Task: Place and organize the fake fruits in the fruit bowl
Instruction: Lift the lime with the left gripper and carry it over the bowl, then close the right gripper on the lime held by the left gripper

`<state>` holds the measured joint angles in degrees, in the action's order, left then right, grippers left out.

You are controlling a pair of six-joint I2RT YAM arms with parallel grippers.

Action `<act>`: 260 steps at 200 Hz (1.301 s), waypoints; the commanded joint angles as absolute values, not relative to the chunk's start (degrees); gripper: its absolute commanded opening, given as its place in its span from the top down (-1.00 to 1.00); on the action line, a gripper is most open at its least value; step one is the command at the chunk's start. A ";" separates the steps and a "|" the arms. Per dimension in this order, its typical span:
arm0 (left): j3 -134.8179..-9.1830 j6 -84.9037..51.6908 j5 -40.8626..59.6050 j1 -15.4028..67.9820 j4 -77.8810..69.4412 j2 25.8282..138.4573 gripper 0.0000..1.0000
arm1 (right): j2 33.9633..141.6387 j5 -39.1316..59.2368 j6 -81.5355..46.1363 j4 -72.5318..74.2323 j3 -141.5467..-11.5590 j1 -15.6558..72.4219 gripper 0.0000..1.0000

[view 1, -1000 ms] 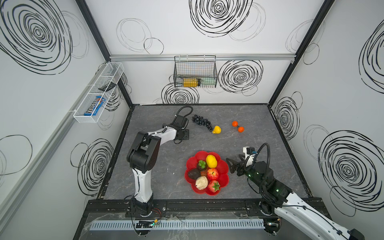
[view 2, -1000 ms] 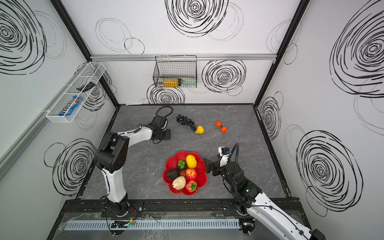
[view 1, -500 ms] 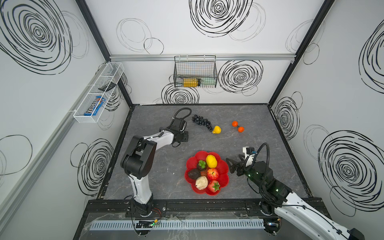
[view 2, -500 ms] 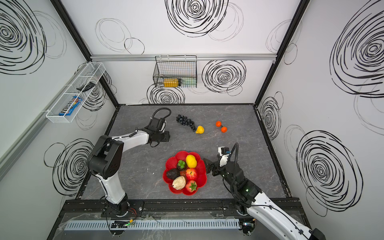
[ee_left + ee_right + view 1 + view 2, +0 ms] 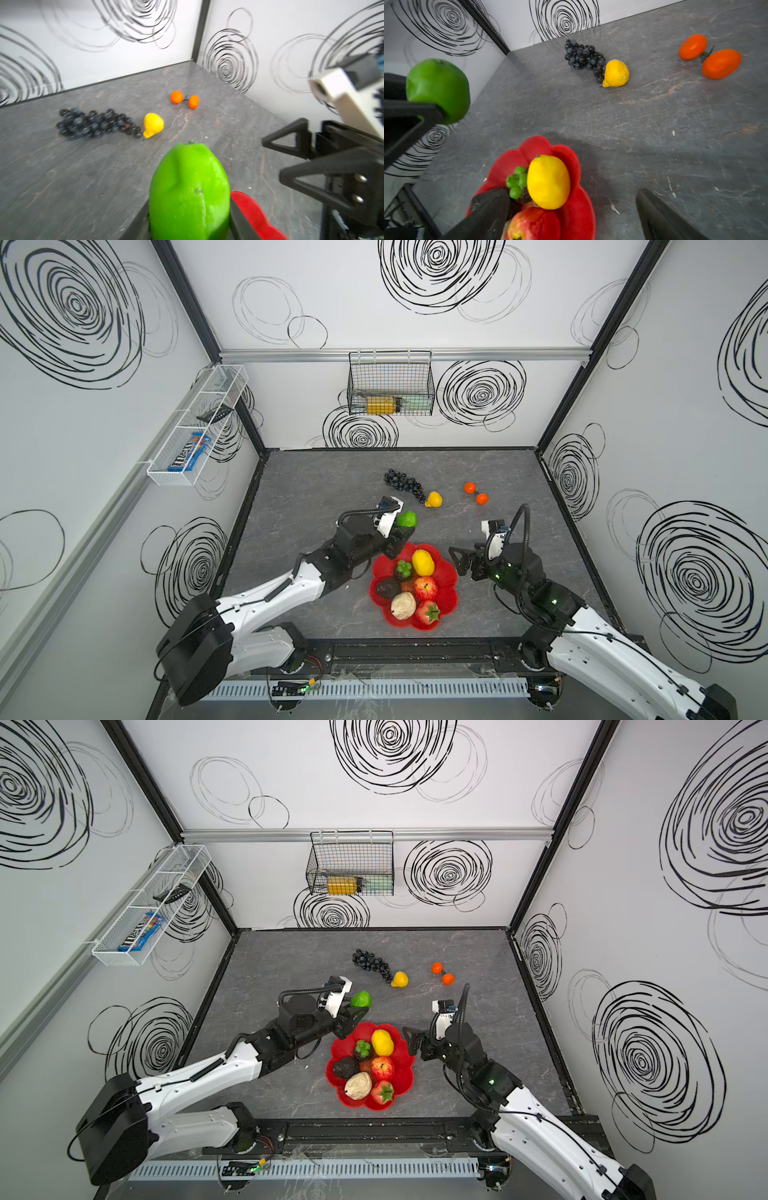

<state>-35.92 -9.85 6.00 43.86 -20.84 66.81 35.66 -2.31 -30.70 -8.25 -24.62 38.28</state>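
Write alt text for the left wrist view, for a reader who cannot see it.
A green fruit, gripped in the left end effector, fills the foreground above a grey table. Beyond it lie black grapes, a yellow lemon and two oranges; part of the red bowl shows beside it.

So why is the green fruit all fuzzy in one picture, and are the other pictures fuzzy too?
In the left wrist view the green fruit fills the front and looks soft, and the grapes and wall swirls are smeared; in the right wrist view the yellow lemon in the red bowl looks crisp; both top views are sharp and evenly lit.
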 commanded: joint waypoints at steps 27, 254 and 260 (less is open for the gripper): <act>-26.14 -6.36 5.05 49.59 -43.03 63.35 0.09 | 34.49 5.77 -38.18 -9.78 -30.26 37.97 -0.99; -19.33 -2.03 3.67 58.97 -58.00 67.98 0.09 | 46.99 0.13 -41.92 0.10 -35.60 58.95 -0.51; -19.42 -1.90 3.68 59.14 -57.90 68.11 0.09 | 47.09 0.08 -41.92 0.21 -35.42 59.10 -0.49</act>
<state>-18.20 -3.31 2.57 58.50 -54.15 67.44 46.54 0.56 -42.17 -1.74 -34.57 58.22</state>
